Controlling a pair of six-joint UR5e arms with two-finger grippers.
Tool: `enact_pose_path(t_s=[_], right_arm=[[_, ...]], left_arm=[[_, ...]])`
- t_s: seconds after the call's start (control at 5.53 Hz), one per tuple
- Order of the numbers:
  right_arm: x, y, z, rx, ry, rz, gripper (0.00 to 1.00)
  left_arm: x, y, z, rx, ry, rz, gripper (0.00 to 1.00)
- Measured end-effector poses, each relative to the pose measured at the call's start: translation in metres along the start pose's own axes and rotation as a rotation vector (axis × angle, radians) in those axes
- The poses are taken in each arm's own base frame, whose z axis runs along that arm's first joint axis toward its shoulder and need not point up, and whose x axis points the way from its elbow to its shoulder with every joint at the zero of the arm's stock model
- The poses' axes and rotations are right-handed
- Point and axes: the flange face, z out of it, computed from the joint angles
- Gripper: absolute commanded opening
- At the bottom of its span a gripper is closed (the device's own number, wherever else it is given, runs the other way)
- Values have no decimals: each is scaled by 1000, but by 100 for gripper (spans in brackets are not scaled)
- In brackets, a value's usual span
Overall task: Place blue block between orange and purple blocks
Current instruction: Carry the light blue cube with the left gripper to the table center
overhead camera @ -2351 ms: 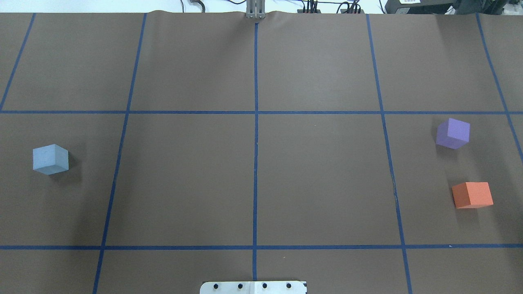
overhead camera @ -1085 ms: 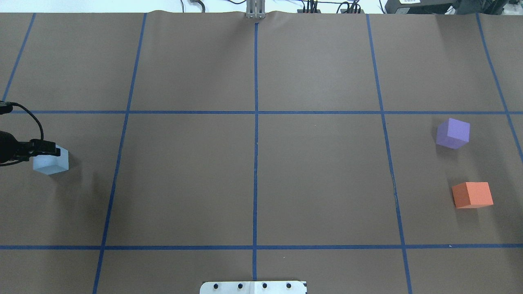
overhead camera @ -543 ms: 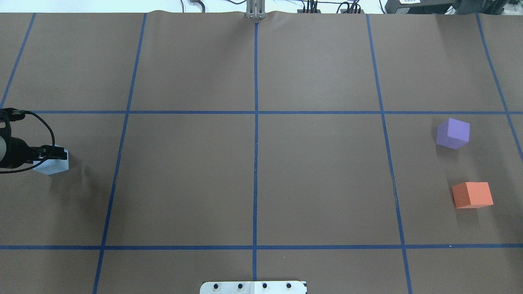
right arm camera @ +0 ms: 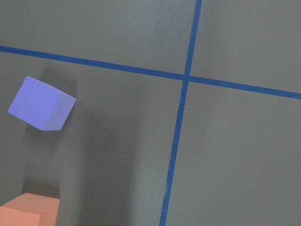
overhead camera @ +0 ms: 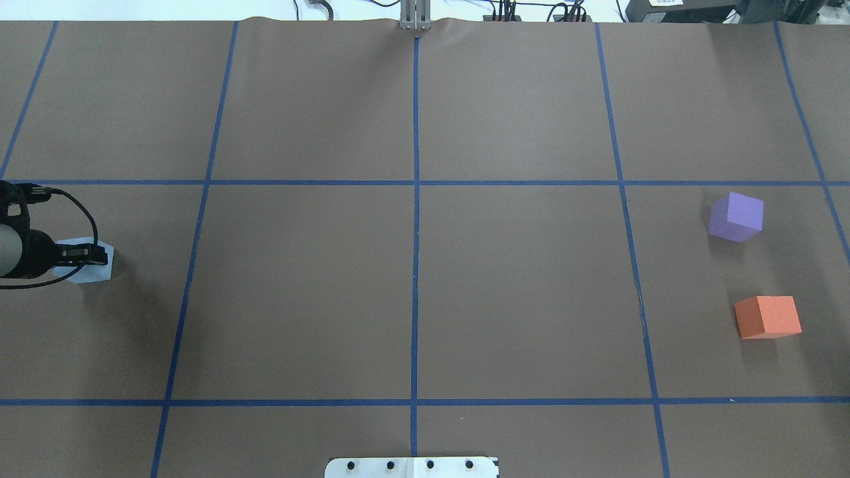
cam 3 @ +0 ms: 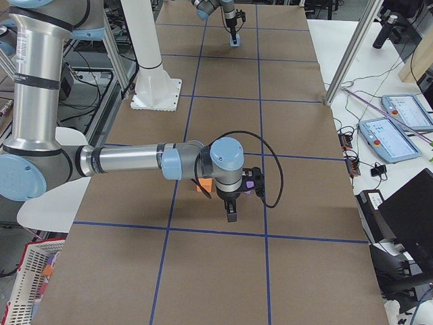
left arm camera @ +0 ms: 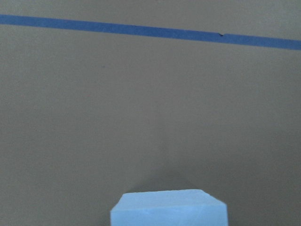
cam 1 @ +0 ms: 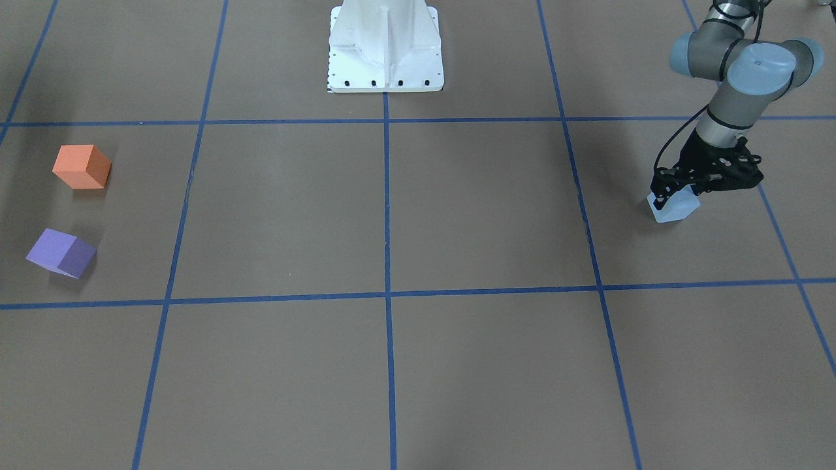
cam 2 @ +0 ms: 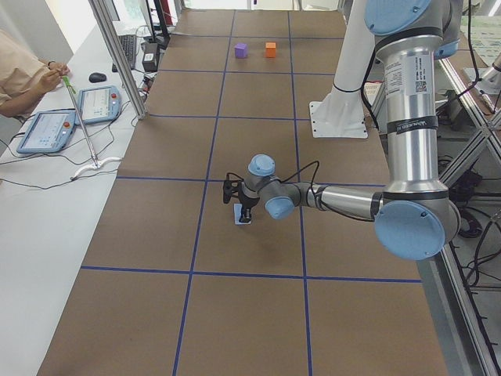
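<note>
We record bright, even overhead light on the matte tabletop [overhead camera: 518, 279]; shadows stay soft. The left wrist view is slightly blurred, softening the blue block [left arm camera: 169, 209] edges.

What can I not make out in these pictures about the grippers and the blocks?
Left gripper: grip on the blue block unclear; in the front-facing and overhead views its body covers the block's top, and the left wrist view shows no fingers.
Right gripper: seen only in exterior right, so open or shut cannot be judged.
Orange block: cut off by the right wrist view's bottom edge; mostly behind the right arm in exterior right.
</note>
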Motion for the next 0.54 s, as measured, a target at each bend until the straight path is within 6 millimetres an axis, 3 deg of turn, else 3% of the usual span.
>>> enact_pose_path(t_s=[0.36,0.54], right_arm=[[0,0,0,0,-1,-1,100],[0,1,0,0,-1,-5,100]], left_arm=[[52,-15,-26,38,87,31,0],[97,-29,-30,41,117,42,0]])
